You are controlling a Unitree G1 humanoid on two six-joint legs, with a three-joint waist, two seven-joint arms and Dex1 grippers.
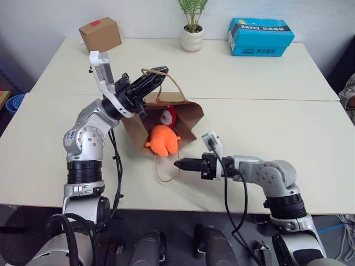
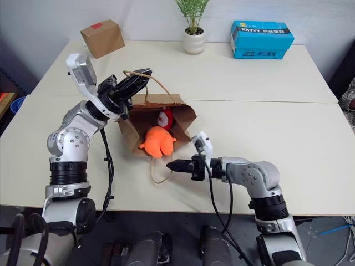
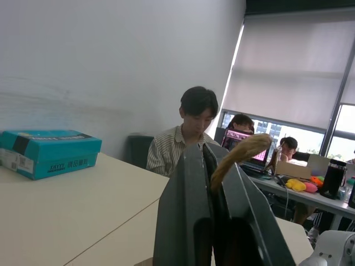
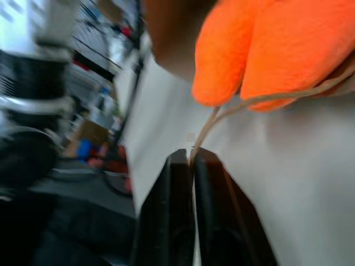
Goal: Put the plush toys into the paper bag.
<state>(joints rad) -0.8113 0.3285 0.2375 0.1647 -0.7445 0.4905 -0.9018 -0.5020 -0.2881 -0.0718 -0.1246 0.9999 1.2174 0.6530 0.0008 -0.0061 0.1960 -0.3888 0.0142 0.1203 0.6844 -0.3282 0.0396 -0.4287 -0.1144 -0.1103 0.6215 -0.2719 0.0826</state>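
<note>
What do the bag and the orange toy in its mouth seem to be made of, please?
The bag looks like matte brown kraft paper, creased, with twisted cord handles. The orange toy looks like soft plush fabric: fuzzy, rounded and without shine.

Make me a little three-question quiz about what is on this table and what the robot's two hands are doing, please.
1. True or false: the red plush toy lies inside the mouth of the brown paper bag.
2. Which hand pinches the bag's upper cord handle and holds it up? A) left gripper B) right gripper C) neither
3. Fill the gap: the orange plush toy lies at the bag's opening, on the lower cord handle, whose loop the right gripper is ____ on.

Key: 1 true; 2 A; 3 shut. The right wrist view shows the cord between the closed black fingers.
</note>
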